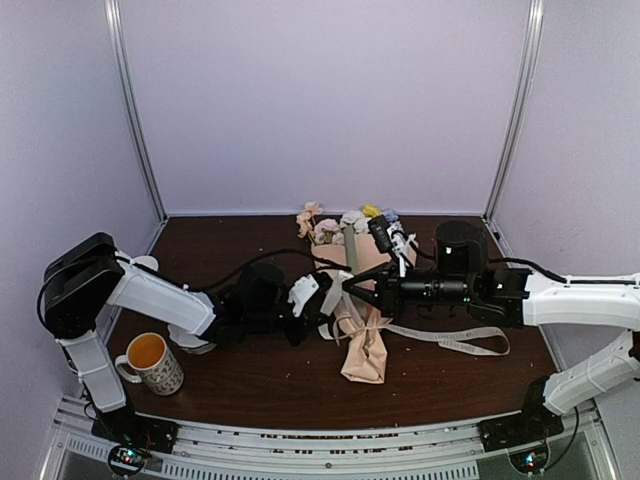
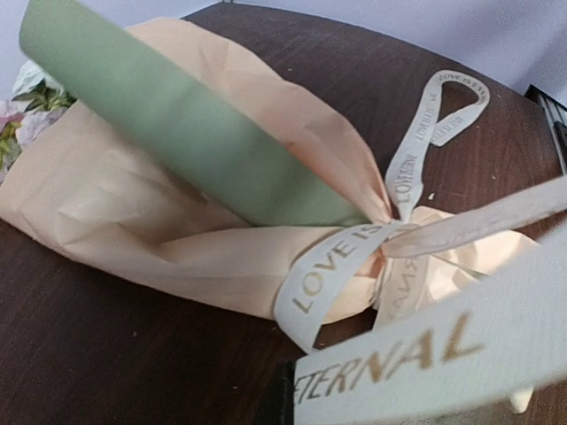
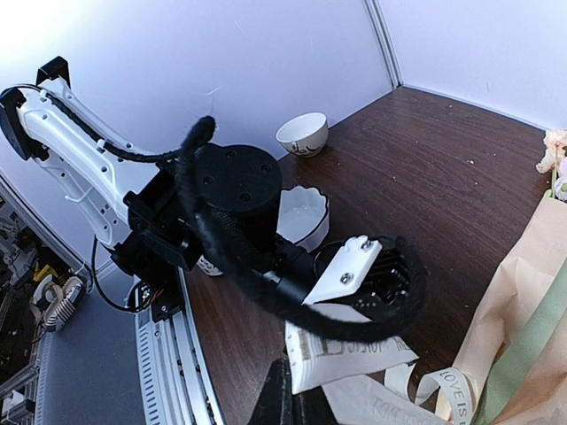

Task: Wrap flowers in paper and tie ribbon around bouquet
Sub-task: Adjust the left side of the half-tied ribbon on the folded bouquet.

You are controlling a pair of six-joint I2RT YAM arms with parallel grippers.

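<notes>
The bouquet (image 1: 362, 330) lies across the middle of the table, its flowers (image 1: 330, 225) pointing to the far side. Peach paper (image 2: 133, 204) with a green strip (image 2: 177, 115) wraps the stems. The cream lettered ribbon (image 2: 328, 266) circles the narrow neck of the cone, and a long tail (image 1: 460, 340) trails to the right. My left gripper (image 1: 324, 318) is at the neck, shut on a ribbon strand (image 2: 425, 354) that crosses close under its camera. My right gripper (image 1: 352, 285) meets it from the right, shut on another piece of ribbon (image 3: 354, 354). A few flower heads (image 3: 556, 155) show at the right wrist view's edge.
A mug (image 1: 150, 362) with an orange inside stands at the near left. A scalloped white bowl (image 3: 301, 217) sits under the left arm, and a smaller bowl (image 3: 303, 133) stands by the left wall. The crumpled end of the paper (image 1: 365, 365) points toward the front edge.
</notes>
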